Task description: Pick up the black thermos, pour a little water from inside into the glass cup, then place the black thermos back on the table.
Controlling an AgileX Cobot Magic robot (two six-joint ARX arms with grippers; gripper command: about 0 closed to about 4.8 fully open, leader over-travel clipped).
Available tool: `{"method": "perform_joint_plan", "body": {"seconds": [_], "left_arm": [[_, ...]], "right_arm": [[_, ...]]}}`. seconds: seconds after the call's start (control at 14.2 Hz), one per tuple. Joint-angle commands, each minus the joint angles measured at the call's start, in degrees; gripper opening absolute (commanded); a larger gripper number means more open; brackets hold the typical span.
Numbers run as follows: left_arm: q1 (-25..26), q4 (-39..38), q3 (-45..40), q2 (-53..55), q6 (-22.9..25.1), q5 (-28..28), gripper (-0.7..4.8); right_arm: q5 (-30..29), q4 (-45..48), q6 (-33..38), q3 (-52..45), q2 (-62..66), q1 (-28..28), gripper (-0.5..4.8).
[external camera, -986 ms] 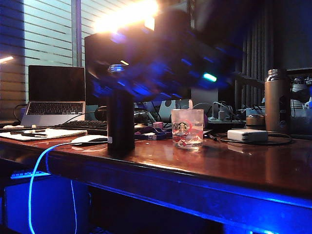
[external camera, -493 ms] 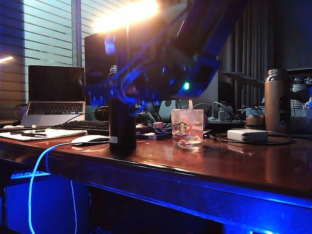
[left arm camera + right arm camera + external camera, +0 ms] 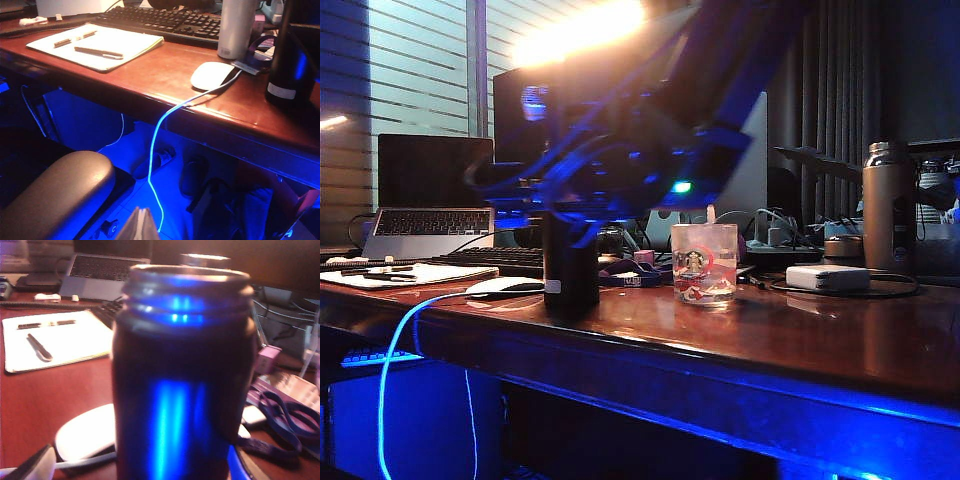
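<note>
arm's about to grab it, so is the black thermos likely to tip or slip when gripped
Black thermos: tall and slim on a small base, so a sideways nudge could tip it. Its smooth, reflective wall may be slippery. Probably rigid. Right gripper is open at its upper part.

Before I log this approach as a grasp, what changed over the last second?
The right arm swept leftward and lower, bringing the right gripper level with the upper part of the black thermos; its jaws are open and nothing is gripped. The thermos, glass cup and white mouse kept their places on the table. The left gripper is above the table's height.
</note>
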Motion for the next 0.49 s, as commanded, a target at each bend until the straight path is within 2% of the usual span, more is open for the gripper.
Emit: {"method": "perform_joint_plan", "body": {"seconds": [0.07, 0.21, 0.49], "left_arm": [[-0.07, -0.96, -0.48, -0.17, -0.22, 0.22, -0.03], [-0.07, -0.96, -0.48, -0.17, -0.24, 0.26, -0.03], [-0.07, -0.96, -0.48, -0.17, -0.24, 0.24, -0.03]], "right_arm": [[3.26, -1.49, -0.04, 4.24, 2.03, 0.61, 4.79], [5.18, -1.49, -0.07, 4.28, 2.49, 0.46, 4.79], [4.96, -1.49, -0.04, 4.26, 2.82, -1.33, 4.79]]}}
